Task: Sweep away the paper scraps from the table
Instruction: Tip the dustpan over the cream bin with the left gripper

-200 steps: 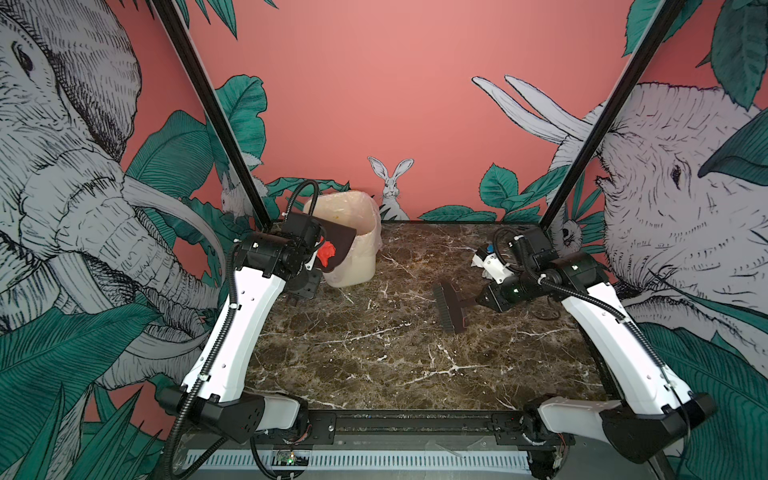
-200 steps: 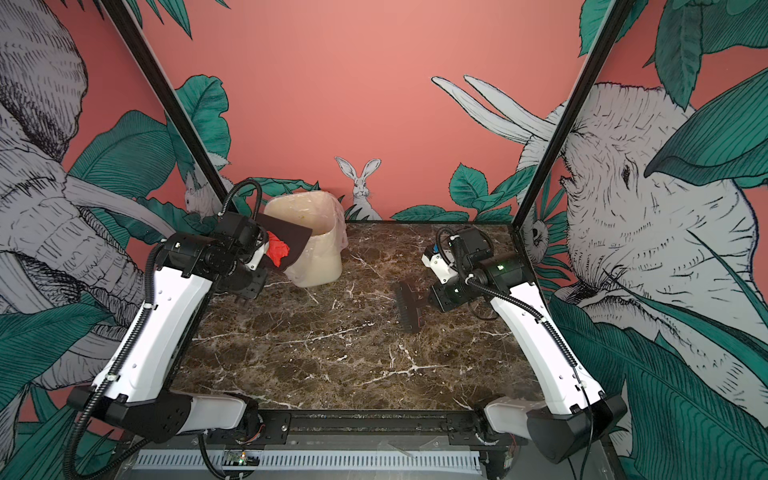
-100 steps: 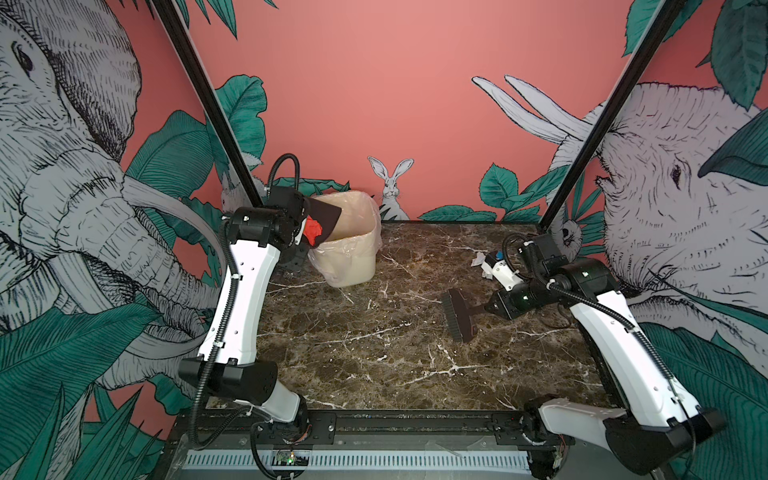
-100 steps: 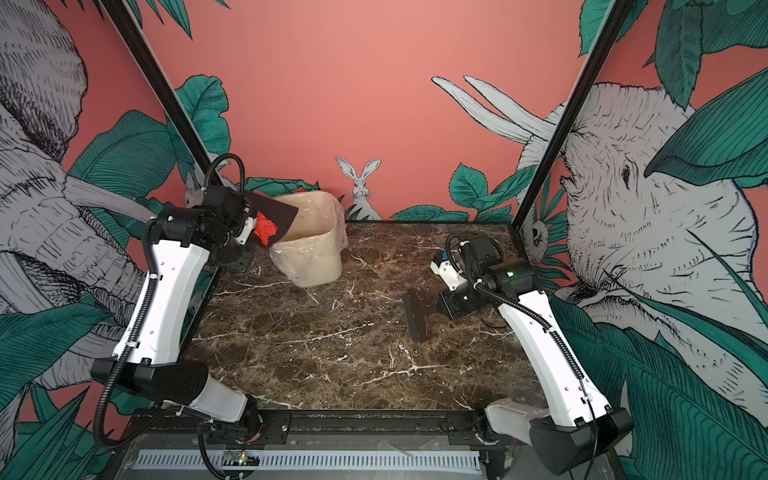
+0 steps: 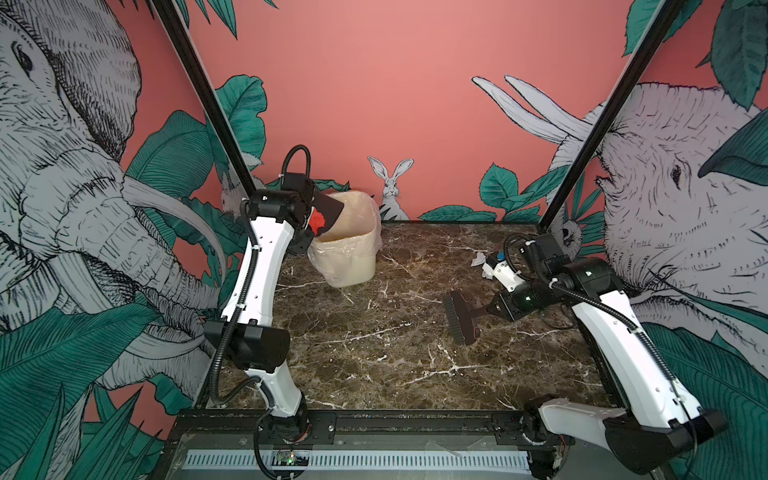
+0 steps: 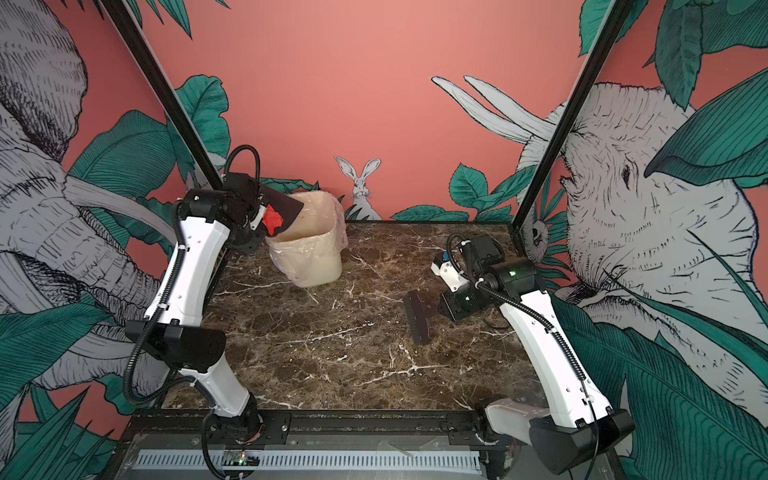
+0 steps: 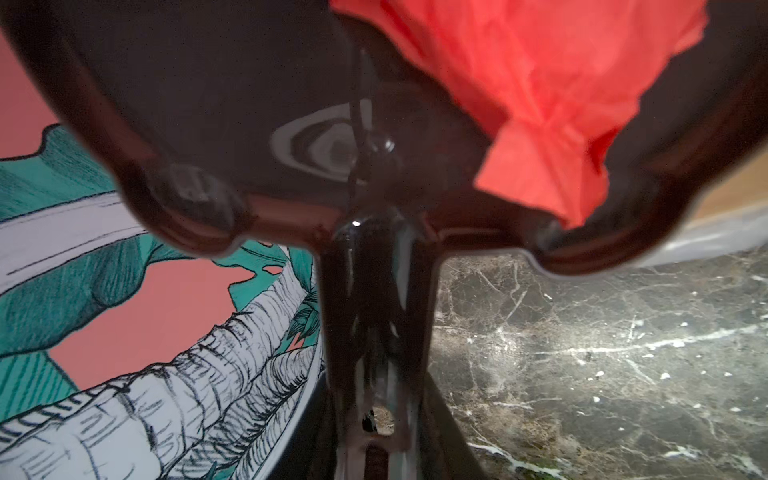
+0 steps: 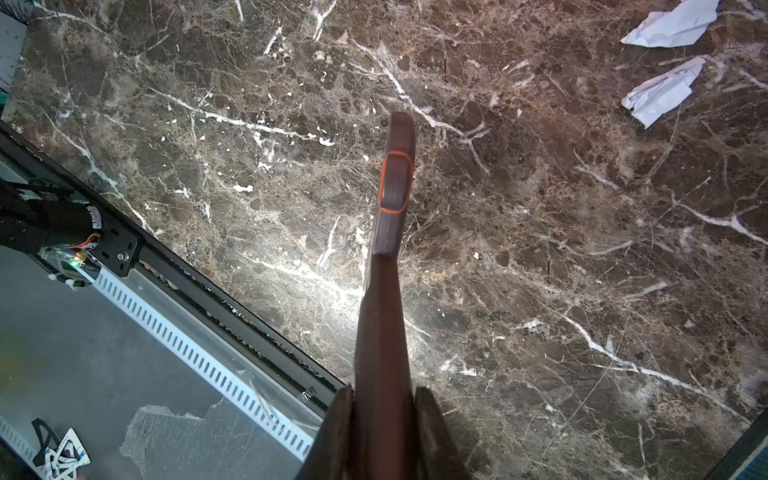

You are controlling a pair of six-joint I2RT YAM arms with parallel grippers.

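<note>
My left gripper (image 5: 305, 212) (image 7: 376, 436) is shut on the handle of a dark dustpan (image 5: 329, 208) (image 6: 287, 207) (image 7: 208, 104). The pan is raised and tilted over the left rim of the cream bin (image 5: 351, 253) (image 6: 311, 259). A crumpled red paper scrap (image 5: 318, 219) (image 6: 273, 220) (image 7: 540, 104) lies in the pan. My right gripper (image 5: 492, 309) (image 6: 442, 307) (image 8: 382, 415) is shut on a dark brush (image 5: 459, 318) (image 6: 417, 318) (image 8: 390, 232) held low over the marble table (image 5: 374, 374) (image 8: 582, 249). Two white paper scraps (image 8: 673, 25) (image 8: 660, 93) lie on the table, seen in a top view as white scraps (image 5: 478, 259) behind the right wrist.
The bin, lined with a clear bag, stands at the table's back left. Black frame posts (image 5: 208, 108) (image 5: 602, 116) rise from the back corners. A black rail (image 5: 415, 419) and a grey slotted panel (image 5: 353, 459) run along the front edge.
The left arm has lifted the dustpan with the red scrap up and left to the bin's rim. The right arm has carried the brush a little toward the front right.
</note>
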